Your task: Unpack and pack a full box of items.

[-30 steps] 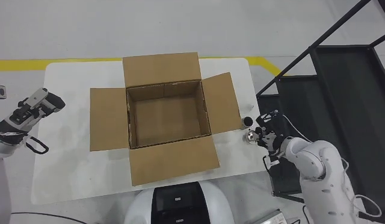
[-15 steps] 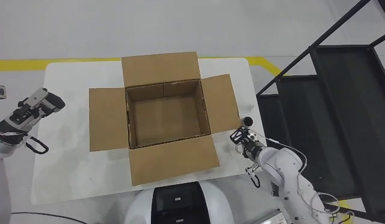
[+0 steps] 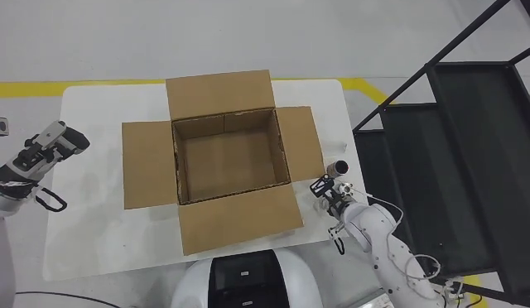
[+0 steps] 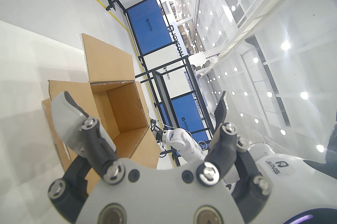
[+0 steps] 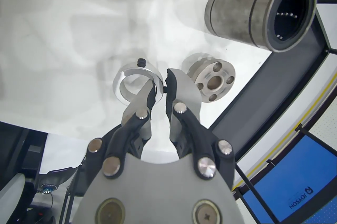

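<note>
Cardboard box [image 3: 219, 93]: open in the middle of the white table [image 3: 99, 225], four flaps folded out, brown board showing on its floor.
Right pincer [image 5: 160, 89]: mine, low over the table near its right edge, just beside the box's right flap. The fingers are drawn almost together, one tip inside the silver ring [image 5: 134, 69] and the other outside, nipping its wall.
Silver ring: a collar with a small black set screw on its rim. I think it rests on the table, though from this angle I cannot be sure it isn't raised a little.
Flanged disc [image 5: 208, 73]: metal, holes round its face, on the table just beside the ring.
Steel sleeve [image 5: 237, 11]: grey cylinder with a dark bore, standing on its end near the table's edge, apart from the disc.
Left pincer [image 4: 142, 101]: also mine, out past the table's left edge and well apart from the box. The fingers are spread wide, with nothing between them.
Change, right side: a second ago my right pincer hung farther out at the table's right rim; it has since come in toward the box flap.
Change, elsewhere: the left pincer and the box sit as before.
</note>
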Tool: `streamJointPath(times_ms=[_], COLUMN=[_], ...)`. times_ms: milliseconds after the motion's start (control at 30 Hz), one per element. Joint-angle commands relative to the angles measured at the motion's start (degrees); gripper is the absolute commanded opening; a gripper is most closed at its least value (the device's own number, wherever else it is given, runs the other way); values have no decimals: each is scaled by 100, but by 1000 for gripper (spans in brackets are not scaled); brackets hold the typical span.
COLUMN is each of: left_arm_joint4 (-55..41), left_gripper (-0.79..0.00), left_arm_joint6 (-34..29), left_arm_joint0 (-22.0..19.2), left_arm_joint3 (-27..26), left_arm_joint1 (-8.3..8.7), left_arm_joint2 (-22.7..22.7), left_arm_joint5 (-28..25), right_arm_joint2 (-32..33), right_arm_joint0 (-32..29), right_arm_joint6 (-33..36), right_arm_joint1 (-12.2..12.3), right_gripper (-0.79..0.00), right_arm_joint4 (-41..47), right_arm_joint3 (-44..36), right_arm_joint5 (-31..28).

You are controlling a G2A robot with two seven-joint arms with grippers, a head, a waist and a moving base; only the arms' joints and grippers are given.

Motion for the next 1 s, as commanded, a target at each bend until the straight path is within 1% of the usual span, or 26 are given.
streamJointPath(times_ms=[0,33,300,433,500,633,700,800,900,967], left_arm_joint4=[0,0,0,0,0,0,0,0,0,0], left_gripper=[0,0,0,0,0,0,0,0,0,0], left_arm_joint6=[0,0,0,0,0,0,0,0,0,0], left_arm_joint0=[0,0,0,0,0,0,0,0,0,0], left_arm_joint3=[0,0,0,0,0,0,0,0,0,0], left_arm_joint1=[0,0,0,0,0,0,0,0,0,0], left_arm_joint2=[0,0,0,0,0,0,0,0,0,0], left_arm_joint5=[0,0,0,0,0,0,0,0,0,0], right_arm_joint2=[-12,-18,28,303,481,1007,1267,1662,2072,2325], right_arm_joint0=[26,37,137,98,3,-283,-419,-592,-755,-881], right_arm_joint6=[20,26,-78,-256,-272,-260,-316,-372,-308,-187], right_arm_joint1=[-2,-2,8,51,96,178,208,250,309,344], right_gripper=[-200,0,0,0,0,0,0,0,0,0], right_arm_joint4=[22,32,102,309,339,505,750,1387,2159,2606], right_arm_joint3=[26,40,255,319,198,-160,-334,-590,-876,-1207], right_arm_joint5=[15,27,4,-202,-534,-849,-1017,-1450,-2159,-2442])
